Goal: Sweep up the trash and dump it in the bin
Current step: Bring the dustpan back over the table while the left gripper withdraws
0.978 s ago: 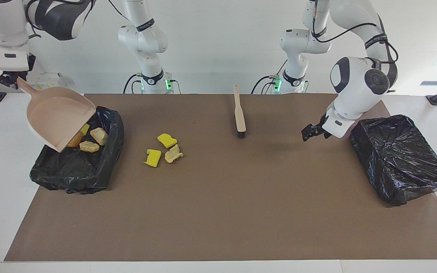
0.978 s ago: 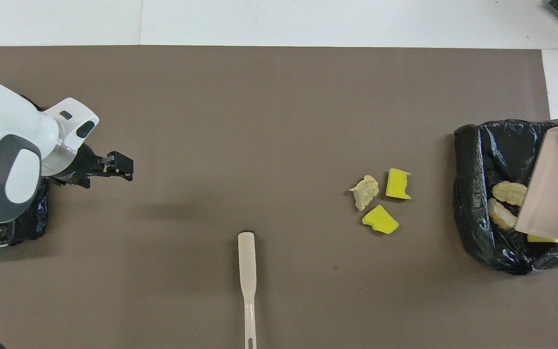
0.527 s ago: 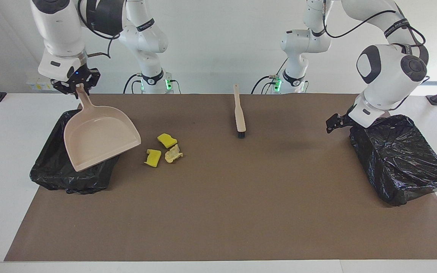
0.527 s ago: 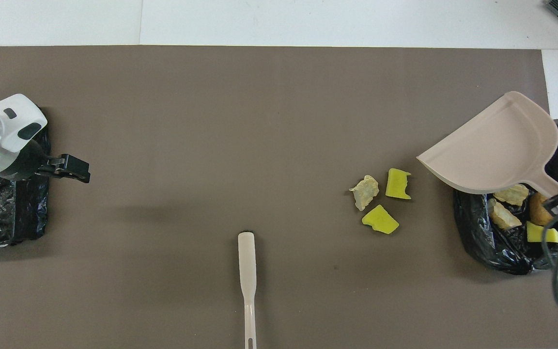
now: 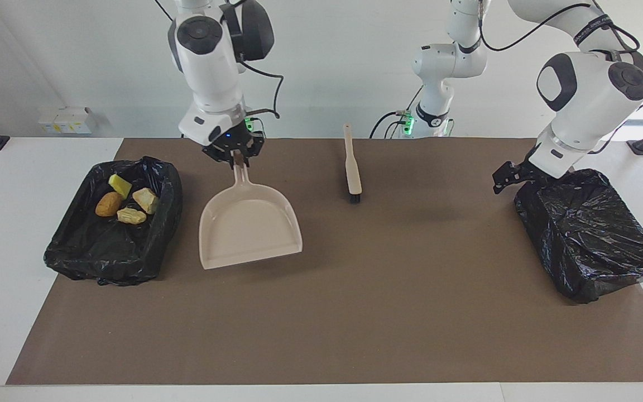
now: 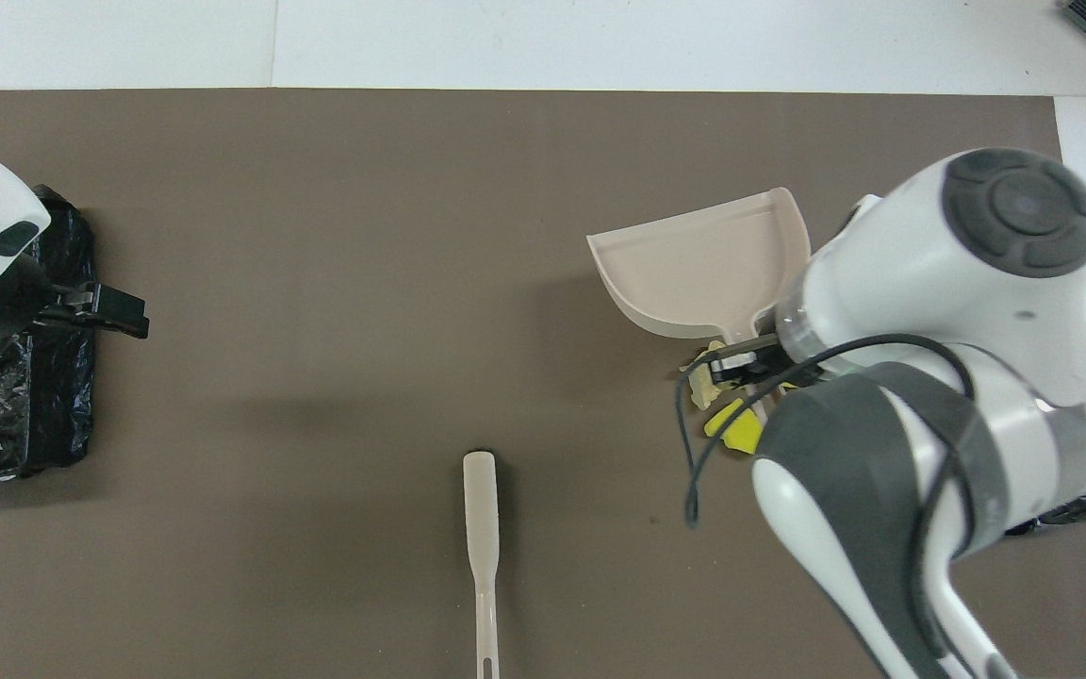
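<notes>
The right claw (image 5: 238, 158) is clenched on the dustpan (image 5: 249, 226) handle over loose trash (image 6: 730, 426). The left claw (image 5: 504, 180) is released. 4 light, soft scraps (image 5: 126, 202) lie in the bin (image 5: 162, 234); sweeping suits them.

scraps (image 5: 126, 201) in bin (image 5: 70, 254), dustpan (image 5: 249, 231) beside it

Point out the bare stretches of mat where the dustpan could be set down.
Bare: between brush and the empty bin, and the mat's whole strip farthest from the robots. Crowded: between brush and filled bin, where right gripper holds the dustpan over scraps.
</notes>
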Controlling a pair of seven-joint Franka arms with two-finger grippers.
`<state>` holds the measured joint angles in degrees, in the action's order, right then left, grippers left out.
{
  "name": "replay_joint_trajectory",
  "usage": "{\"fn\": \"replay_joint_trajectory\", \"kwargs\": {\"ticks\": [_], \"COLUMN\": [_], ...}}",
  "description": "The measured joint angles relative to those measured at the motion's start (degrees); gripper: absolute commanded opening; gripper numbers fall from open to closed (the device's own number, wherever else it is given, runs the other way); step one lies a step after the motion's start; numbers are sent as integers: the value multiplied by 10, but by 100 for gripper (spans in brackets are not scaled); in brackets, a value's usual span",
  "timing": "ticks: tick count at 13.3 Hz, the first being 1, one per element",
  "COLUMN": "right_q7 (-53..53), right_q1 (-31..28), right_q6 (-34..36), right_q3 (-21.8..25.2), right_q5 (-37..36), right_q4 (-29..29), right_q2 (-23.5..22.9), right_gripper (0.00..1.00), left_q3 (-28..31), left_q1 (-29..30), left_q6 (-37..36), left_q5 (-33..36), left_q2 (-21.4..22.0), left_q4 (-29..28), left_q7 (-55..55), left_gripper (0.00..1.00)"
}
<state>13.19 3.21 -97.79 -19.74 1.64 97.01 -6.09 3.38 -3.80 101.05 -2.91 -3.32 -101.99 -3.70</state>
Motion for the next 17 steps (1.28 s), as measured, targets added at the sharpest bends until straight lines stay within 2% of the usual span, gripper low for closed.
{"fn": "replay_joint_trajectory", "kwargs": {"ticks": [2,4,7,10,14,15,17], "right_q7": [101,155,204,246,246,246,246], "right_q1": [66,115,161,183,183,183,183], "right_q6": [-55,-112,-173,-199,-222,-228,-240], "right_q3": [0,1,3,3,5,5,6], "right_q5": [1,1,-12,-55,-59,-59,-59], "right_q4": [-40,-71,-84,-86,-86,-86,-80], "right_q2": [-69,-130,-188,-222,-233,-234,-239], "right_gripper": [0,0,0,0,0,16,57], "left_q3": [-7,-11,-7,-6,-9,-8,-8], "left_q1": [-2,-4,-2,-2,-3,-2,-2], "left_q6": [-30,-58,-77,-77,-78,-78,-78], "left_q5": [15,19,21,21,21,21,21], "left_q2": [4,17,38,39,47,52,59], "left_q4": [16,34,32,33,34,34,33], "left_q7": [-1,-1,-5,-6,-32,-37,-42], "left_gripper": [100,100,100,100,100,100,100]}}
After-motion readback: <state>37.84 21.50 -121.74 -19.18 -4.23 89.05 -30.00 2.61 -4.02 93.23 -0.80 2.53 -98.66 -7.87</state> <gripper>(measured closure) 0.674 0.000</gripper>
